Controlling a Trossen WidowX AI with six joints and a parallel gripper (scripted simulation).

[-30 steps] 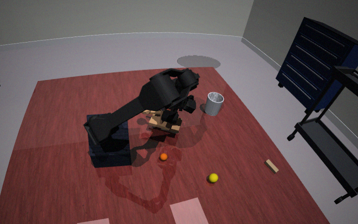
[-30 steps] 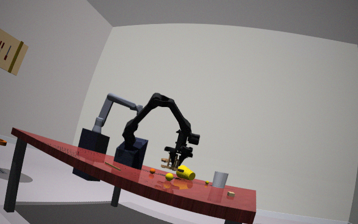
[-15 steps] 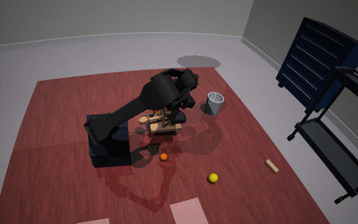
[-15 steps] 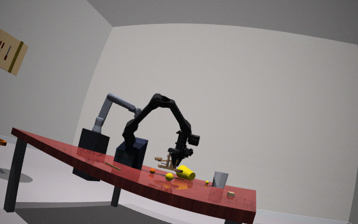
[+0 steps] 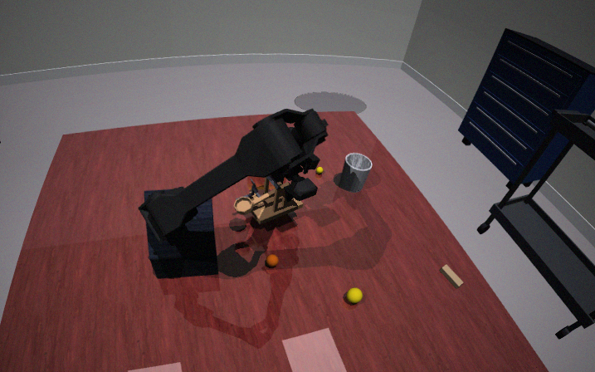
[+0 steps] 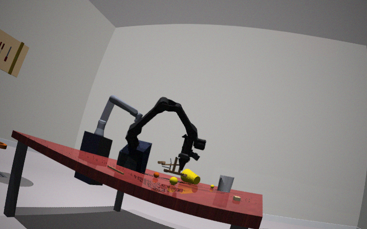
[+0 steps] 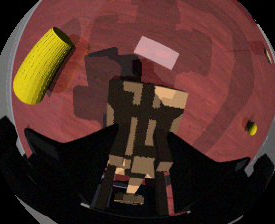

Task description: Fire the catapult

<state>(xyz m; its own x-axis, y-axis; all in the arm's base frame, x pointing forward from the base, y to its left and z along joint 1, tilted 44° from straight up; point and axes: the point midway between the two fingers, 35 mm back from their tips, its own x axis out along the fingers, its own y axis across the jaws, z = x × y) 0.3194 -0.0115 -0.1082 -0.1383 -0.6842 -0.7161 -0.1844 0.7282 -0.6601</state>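
Observation:
My gripper (image 6: pixel 181 167) (image 7: pixel 142 132) is shut on the wooden catapult (image 5: pixel 278 209) (image 6: pixel 175 172) (image 7: pixel 147 112), which hangs tilted a little above the red table, its shadows apart from it. The catapult's round cup (image 5: pixel 243 204) looks empty and points toward the arm's base. The white mug (image 5: pixel 353 178) (image 6: pixel 225 183), greyish in this light, stands upright beyond the catapult. An orange ball (image 5: pixel 271 260) (image 6: pixel 156 174), a larger yellow ball (image 5: pixel 354 296) (image 6: pixel 173 180) and a small yellow ball (image 5: pixel 319 170) (image 6: pixel 212 186) (image 7: pixel 252 128) lie on the table.
A yellow ribbed cup (image 6: pixel 190 177) (image 7: pixel 40 67) lies on its side beside the catapult. A small wooden block (image 5: pixel 451 276) (image 6: pixel 236 198) lies near the table edge. A wooden stick (image 6: pixel 115 169) lies at the left. A grey arm (image 6: pixel 125 105) stands behind the table.

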